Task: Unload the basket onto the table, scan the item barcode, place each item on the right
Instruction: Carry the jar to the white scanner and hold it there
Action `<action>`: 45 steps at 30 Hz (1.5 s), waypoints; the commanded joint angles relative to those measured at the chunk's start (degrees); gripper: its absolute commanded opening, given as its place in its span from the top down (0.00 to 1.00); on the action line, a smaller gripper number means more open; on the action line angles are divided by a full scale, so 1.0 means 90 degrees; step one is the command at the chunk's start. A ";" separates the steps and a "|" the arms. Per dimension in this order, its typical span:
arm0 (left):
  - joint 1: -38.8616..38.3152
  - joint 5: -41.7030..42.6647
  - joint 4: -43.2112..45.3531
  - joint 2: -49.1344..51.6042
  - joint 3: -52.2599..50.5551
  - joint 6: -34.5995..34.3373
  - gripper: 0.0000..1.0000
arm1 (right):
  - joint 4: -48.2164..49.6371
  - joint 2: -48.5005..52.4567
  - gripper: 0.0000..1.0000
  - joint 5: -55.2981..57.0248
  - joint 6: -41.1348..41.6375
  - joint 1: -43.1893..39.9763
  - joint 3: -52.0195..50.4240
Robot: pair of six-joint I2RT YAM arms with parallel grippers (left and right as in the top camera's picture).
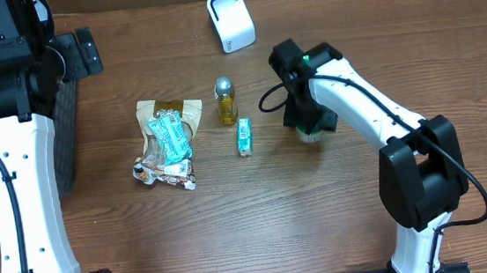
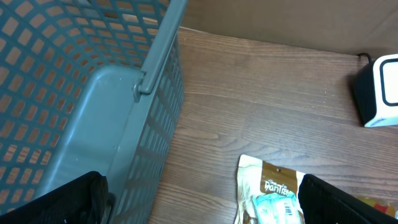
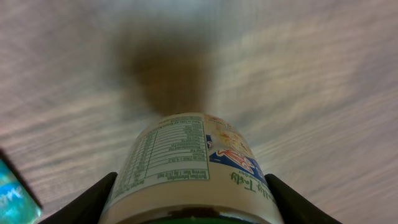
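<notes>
Tight grip: right fingers [image 3: 87,202] clamp the labelled bottle [image 3: 186,162], open bench [image 3: 311,74] ahead; left fingers [image 2: 56,202] spread wide, basket [image 2: 74,93] rim just ahead.

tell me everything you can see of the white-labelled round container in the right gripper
The white-labelled round container looks like a small plastic jar or bottle. Its label carries a printed nutrition panel on one side and a blue-and-red logo on the other, and a dark green edge shows at its near end. The black fingers of the right gripper press its two sides. Overhead it is mostly hidden under that gripper. Whether it touches the wooden table cannot be told.
</notes>
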 commanded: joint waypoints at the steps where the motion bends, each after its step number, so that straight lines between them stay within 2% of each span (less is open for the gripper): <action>1: -0.0005 0.0010 0.0000 0.0022 0.0000 0.0097 0.00 | -0.0206 -0.0044 0.71 0.0653 -0.1639 -0.0012 0.1239; 3: -0.0005 0.0010 0.0000 0.0022 0.0000 0.0097 0.01 | -0.0408 -0.0046 0.71 0.0656 -0.2069 -0.0012 0.2006; 6: -0.0005 0.0010 0.0000 0.0022 0.0000 0.0097 0.00 | -0.0379 -0.0044 0.72 0.0656 -0.2176 -0.0017 0.3031; 10: -0.0005 0.0010 0.0000 0.0022 0.0000 0.0097 0.00 | 0.0272 -0.0044 0.85 0.0648 -0.2176 -0.0061 0.3721; 18: -0.0005 0.0010 0.0000 0.0022 0.0000 0.0097 0.00 | 0.2127 0.0330 0.87 0.0386 -0.2492 -0.0061 0.3628; 36: -0.0005 0.0010 0.0000 0.0022 0.0000 0.0097 0.01 | 0.5838 0.2514 0.87 0.0328 -0.2509 -0.0282 0.3621; 45: -0.0005 0.0010 0.0000 0.0022 0.0000 0.0097 0.00 | 0.7198 0.2982 0.86 -0.0644 -0.2504 -0.0291 0.3621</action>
